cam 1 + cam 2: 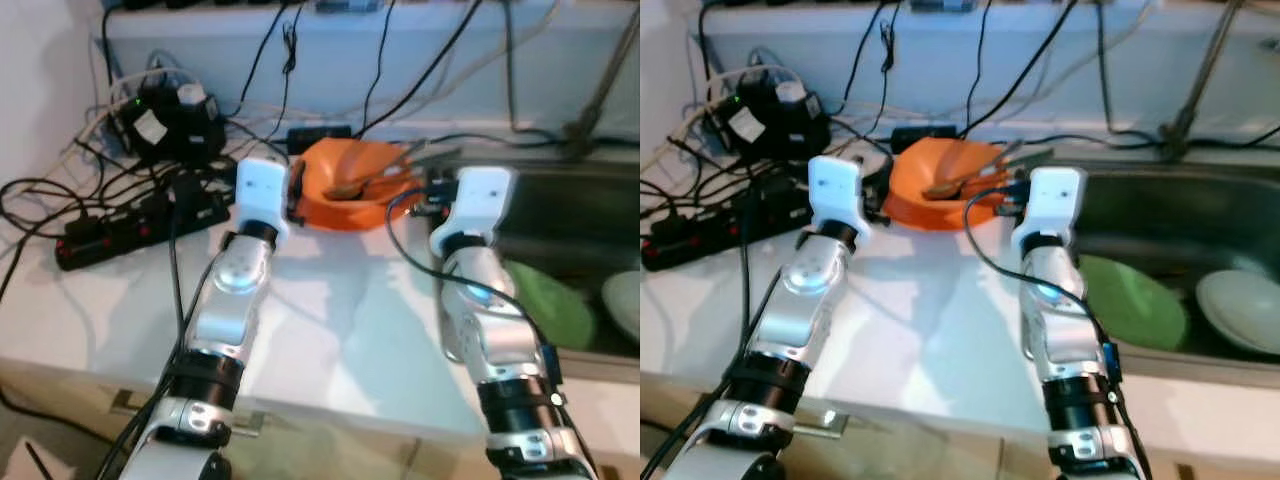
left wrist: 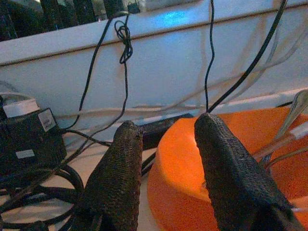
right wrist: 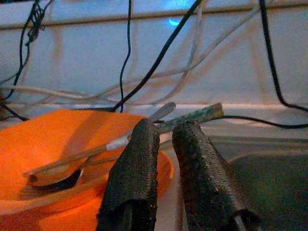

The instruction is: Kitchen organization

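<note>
Step in hand: both arms are reaching for the orange bowl (image 1: 350, 185), which is sitting at the back of the desk (image 1: 330, 320) just beside the sink (image 1: 1170, 215).
Left end effector (image 2: 166, 163): released, fingers spread beside the bowl's left rim.
Right end effector (image 3: 163, 144): fingers standing slightly parted, gripping nothing, just beside the bowl's sink-side rim.
Bowl contents: a spoon (image 3: 62, 175) and chopsticks (image 3: 144, 132) are lying inside, handles overhanging.
Next move: judged, closing on the rim and lifting level, keeping clear of the cables (image 1: 120, 210).
Hard to make out: the fingertips are hiding behind the wrists in the head views; the green plate (image 1: 1135, 300) and white plate (image 1: 1240, 310) in the sink are blurred.
</note>
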{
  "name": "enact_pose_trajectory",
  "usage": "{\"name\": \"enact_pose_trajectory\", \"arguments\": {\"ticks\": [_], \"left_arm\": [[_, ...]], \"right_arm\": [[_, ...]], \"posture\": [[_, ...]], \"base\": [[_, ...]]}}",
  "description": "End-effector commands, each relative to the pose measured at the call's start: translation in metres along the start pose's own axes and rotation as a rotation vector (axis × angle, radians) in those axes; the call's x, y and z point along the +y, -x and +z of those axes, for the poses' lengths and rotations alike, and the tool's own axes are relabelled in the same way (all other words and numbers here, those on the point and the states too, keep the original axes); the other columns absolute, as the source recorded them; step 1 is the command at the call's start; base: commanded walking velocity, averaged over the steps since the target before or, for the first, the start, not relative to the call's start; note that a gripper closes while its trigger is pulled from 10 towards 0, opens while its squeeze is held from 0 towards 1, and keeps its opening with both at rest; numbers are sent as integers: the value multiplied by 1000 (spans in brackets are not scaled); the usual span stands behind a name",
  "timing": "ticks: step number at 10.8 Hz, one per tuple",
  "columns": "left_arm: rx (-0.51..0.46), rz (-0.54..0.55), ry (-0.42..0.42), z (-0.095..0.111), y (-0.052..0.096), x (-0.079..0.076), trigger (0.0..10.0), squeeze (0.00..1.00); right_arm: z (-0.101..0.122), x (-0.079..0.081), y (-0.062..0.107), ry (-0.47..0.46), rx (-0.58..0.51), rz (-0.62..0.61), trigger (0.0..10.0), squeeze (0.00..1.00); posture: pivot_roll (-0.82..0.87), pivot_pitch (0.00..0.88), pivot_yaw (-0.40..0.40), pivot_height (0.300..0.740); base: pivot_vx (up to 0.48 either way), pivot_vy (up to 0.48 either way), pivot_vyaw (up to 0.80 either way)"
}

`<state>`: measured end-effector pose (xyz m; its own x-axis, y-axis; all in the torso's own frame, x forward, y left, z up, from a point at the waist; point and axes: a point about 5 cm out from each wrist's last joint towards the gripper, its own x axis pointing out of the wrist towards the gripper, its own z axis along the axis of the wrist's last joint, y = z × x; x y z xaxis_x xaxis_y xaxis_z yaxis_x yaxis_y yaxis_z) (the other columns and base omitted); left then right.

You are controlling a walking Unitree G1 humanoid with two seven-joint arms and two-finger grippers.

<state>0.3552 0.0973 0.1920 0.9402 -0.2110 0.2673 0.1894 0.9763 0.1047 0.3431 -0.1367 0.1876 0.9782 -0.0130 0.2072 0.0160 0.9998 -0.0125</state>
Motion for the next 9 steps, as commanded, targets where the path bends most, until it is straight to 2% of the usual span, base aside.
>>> {"name": "enact_pose_trajectory", "arguments": {"ticks": [1,3,5,6,9], "left_arm": [[-15,-20,8,4,-1,-4,10000,0],[-9,-37,15,3,0,-6,10000,0],[27,-111,69,1,-2,-14,10000,0],[108,-159,131,2,-6,-14,10000,0],[273,-294,157,10,-10,3,10000,0]], "right_arm": [[0,-5,0,4,0,-16,10000,0],[-1,-4,1,1,5,-16,10000,0],[-2,-2,1,0,8,-11,10000,0],[-2,-2,1,-1,5,-12,10000,0],[-3,-1,2,-4,5,-20,10000,0]], "posture": [[32,25,96,740],[34,25,96,740],[34,23,97,740],[35,24,101,740],[47,18,118,740]], "base": [[0,0,0],[0,0,0],[0,0,0],[0,0,0],[0,0,0]]}}
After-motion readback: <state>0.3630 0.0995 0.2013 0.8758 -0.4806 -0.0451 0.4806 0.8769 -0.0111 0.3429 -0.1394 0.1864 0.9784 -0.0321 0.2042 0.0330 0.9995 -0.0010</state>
